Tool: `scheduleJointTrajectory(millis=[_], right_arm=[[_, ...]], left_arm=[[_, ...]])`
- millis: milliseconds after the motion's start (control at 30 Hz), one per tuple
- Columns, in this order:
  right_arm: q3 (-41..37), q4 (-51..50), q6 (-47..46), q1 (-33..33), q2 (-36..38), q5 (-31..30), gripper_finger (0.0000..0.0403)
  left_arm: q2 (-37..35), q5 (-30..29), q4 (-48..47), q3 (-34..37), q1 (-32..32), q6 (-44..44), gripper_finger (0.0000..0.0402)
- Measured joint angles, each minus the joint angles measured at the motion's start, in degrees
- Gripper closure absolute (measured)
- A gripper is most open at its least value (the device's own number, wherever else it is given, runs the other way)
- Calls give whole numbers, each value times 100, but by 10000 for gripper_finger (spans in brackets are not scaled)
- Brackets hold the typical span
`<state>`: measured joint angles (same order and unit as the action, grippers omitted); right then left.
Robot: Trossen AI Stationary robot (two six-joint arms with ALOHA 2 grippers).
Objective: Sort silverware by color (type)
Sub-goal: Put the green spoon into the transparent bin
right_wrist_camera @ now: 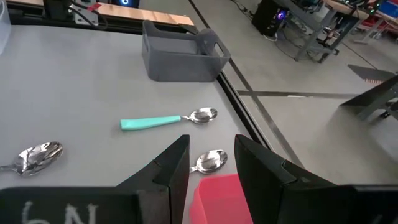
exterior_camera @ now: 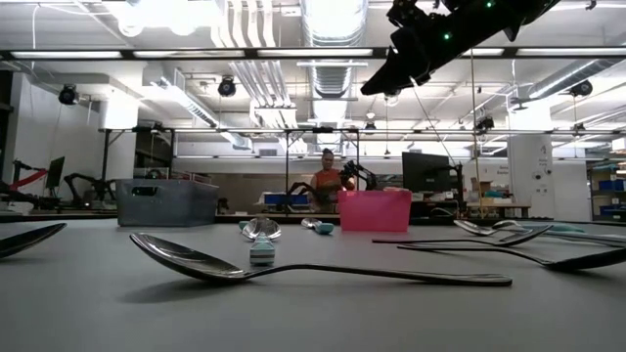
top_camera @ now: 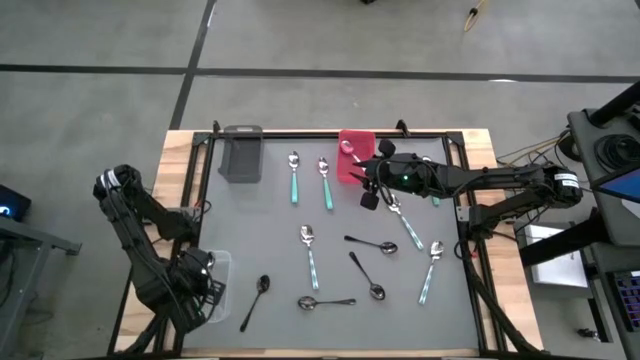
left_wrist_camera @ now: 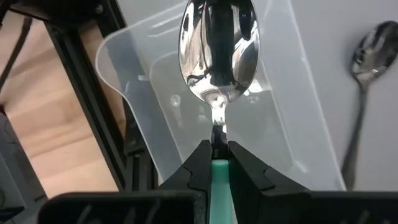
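My left gripper (left_wrist_camera: pixel 216 149) is shut on a teal-handled spoon (left_wrist_camera: pixel 217 50) and hangs over the clear bin (left_wrist_camera: pixel 286 106) at the table's near left corner (top_camera: pixel 218 262). My right gripper (right_wrist_camera: pixel 211 163) stands open and holds nothing. It is raised beside the red bin (top_camera: pixel 355 155) at the far middle and shows high up in the low view (exterior_camera: pixel 421 44). Teal-handled spoons (top_camera: pixel 294 178) (top_camera: pixel 309 255) (top_camera: pixel 430 270) and dark spoons (top_camera: pixel 372 243) (top_camera: pixel 255 300) lie flat on the grey mat. My left gripper pinches the spoon between its two fingers where the teal handle meets the metal neck (left_wrist_camera: pixel 219 167). The fingers point down. The spoon lies across them, roughly level, bowl (left_wrist_camera: pixel 217 56) out to the side, hanging clear above the clear bin.
A grey bin (top_camera: pixel 241 152) stands at the far left of the mat, and a teal spoon (right_wrist_camera: pixel 165 121) lies between it and the red bin (right_wrist_camera: pixel 221 199). A dark spoon (left_wrist_camera: pixel 367 56) lies just right of the clear bin. A person (exterior_camera: pixel 328 181) shows far behind the table.
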<state>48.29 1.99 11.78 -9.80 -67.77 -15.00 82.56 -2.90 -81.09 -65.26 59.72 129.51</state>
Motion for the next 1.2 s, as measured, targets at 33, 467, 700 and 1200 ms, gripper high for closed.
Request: scheduleJointTrajectory(millis=[33, 467, 700, 1200], right_arm=[[0, -2, -16, 2, 0, 0, 284], [0, -171, -127, 2, 0, 23, 284], [0, -172, -127, 2, 0, 22, 284], [0, -172, -127, 2, 0, 22, 284]], left_arm=[[-2, 0, 10, 49, 0, -2, 385], [-11, -85, 575, 579, -56, -148, 385], [-11, 200, 713, 718, -59, -353, 385], [-11, 192, 1050, 908, -74, -772, 384]])
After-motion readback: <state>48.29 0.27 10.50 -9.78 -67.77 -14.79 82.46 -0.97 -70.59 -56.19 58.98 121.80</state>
